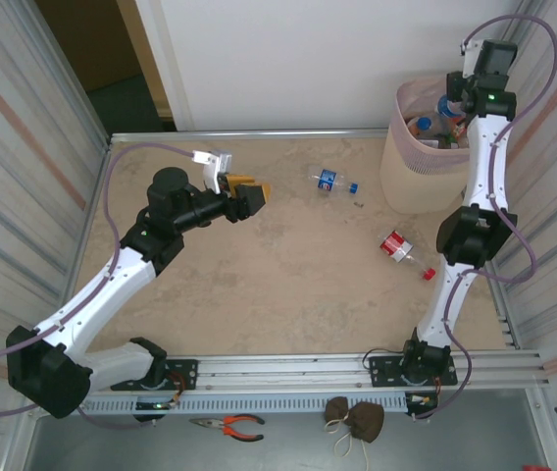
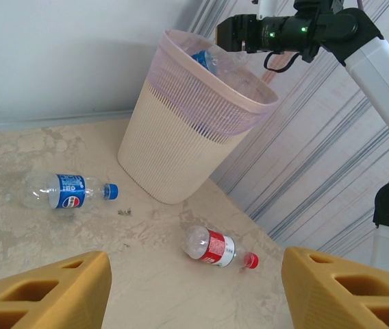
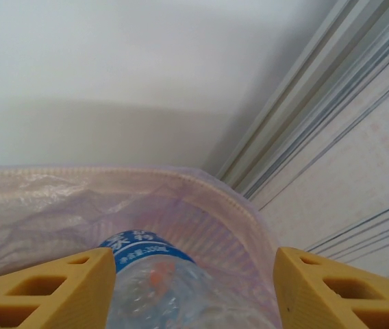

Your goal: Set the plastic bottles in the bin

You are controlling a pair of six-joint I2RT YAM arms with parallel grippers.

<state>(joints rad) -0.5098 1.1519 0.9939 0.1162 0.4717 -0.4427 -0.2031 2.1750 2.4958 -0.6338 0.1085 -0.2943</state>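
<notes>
My right gripper (image 3: 191,273) hangs over the bin (image 1: 411,186) at the table's (image 1: 259,285) far right corner. Its fingers are spread, with a clear bottle (image 3: 150,288) beyond them in the bin. My left gripper (image 2: 194,288) is spread and empty. A blue-capped bottle (image 1: 329,180) and a red-labelled bottle (image 1: 396,245) lie on the table near the bin.

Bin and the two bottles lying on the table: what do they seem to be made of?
Bin: likely moulded plastic, matte beige, judging by its slotted, ribbed wall. A thin pinkish liner, probably plastic film, crinkles over its rim. Blue-labelled bottle: clear glossy plastic, see-through with bright highlights. Red-labelled bottle: seemingly the same clear plastic, with a printed wrap label.
</notes>
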